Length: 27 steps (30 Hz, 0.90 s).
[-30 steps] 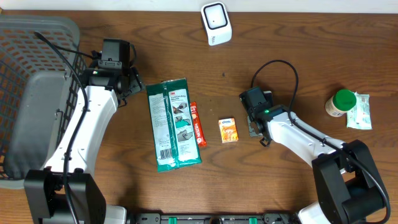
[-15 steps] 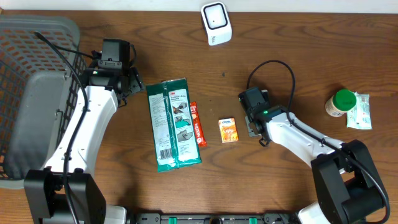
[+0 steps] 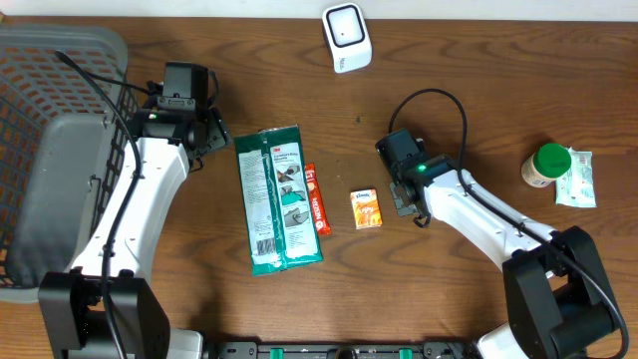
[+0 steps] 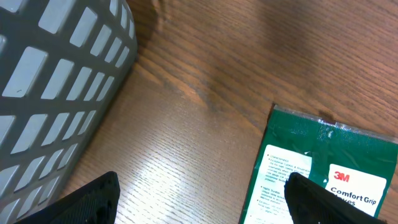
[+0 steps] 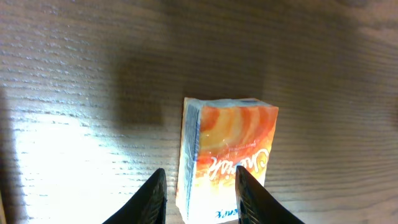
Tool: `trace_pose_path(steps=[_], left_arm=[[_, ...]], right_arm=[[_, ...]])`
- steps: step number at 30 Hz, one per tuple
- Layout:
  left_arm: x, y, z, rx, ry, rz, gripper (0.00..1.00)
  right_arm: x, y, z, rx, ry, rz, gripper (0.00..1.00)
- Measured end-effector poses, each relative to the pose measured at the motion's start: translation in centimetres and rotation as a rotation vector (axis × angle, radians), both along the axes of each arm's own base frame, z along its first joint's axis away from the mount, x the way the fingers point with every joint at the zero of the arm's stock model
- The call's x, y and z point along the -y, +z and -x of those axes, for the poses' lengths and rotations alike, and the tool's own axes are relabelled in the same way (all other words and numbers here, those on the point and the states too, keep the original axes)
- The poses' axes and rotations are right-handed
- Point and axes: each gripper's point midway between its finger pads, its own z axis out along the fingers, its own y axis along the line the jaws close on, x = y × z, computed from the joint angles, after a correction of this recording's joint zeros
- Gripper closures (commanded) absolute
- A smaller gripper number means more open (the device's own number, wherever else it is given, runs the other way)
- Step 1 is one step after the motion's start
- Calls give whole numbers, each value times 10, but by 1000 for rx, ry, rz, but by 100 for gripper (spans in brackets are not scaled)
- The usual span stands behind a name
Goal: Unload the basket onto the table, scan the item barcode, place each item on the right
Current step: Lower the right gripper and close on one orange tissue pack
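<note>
A small orange tissue pack (image 3: 366, 209) lies flat on the wooden table near the middle. My right gripper (image 3: 401, 197) hovers just to its right. In the right wrist view the orange pack (image 5: 233, 155) lies ahead of the right gripper (image 5: 202, 200), whose jaws stand narrowly open and touch nothing; the right fingertip (image 5: 249, 196) overlaps the pack's near end. The white scanner (image 3: 346, 37) stands at the table's far edge. My left gripper (image 3: 211, 135) is open beside the top of a green 3M pack (image 3: 279, 197); its fingers frame bare wood (image 4: 202, 200).
A grey basket (image 3: 45, 120) fills the left side. A red bar (image 3: 316, 199) lies against the green pack (image 4: 323, 168). A green-lidded bottle (image 3: 546, 165) and a white-green packet (image 3: 578, 179) sit at the far right.
My right arm has shifted slightly left and towards the far edge, closer to the orange pack. The left arm has not moved.
</note>
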Motion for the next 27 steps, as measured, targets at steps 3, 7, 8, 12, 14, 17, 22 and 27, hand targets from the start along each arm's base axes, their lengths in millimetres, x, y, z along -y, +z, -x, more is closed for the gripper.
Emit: trace_pose_path(steps=[3,7,8,12,14,17,22,27], left_arm=[[0,0,0,0,0,0,15],[0,0,0,0,0,0,15],[0,0,0,0,0,0,15],[0,0,0,0,0,0,15],[0,0,0,0,0,0,15],[0,0,0,0,0,0,15],[0,0,0,0,0,0,15],[0,0,0,0,0,0,15]], right_arm=[[0,0,1,-2,0,1,68],[0,-2,-1,8,0,-4,68],[0,-4,-1,13,0,-6,68],[4,-14,3,22,-6,0,67],[5,-19,5,24,-7,1,67],[8,-23,8,27,-10,12,69],[12,-23,7,38,-16,30,80],[13,-23,7,45,-29,31,74]])
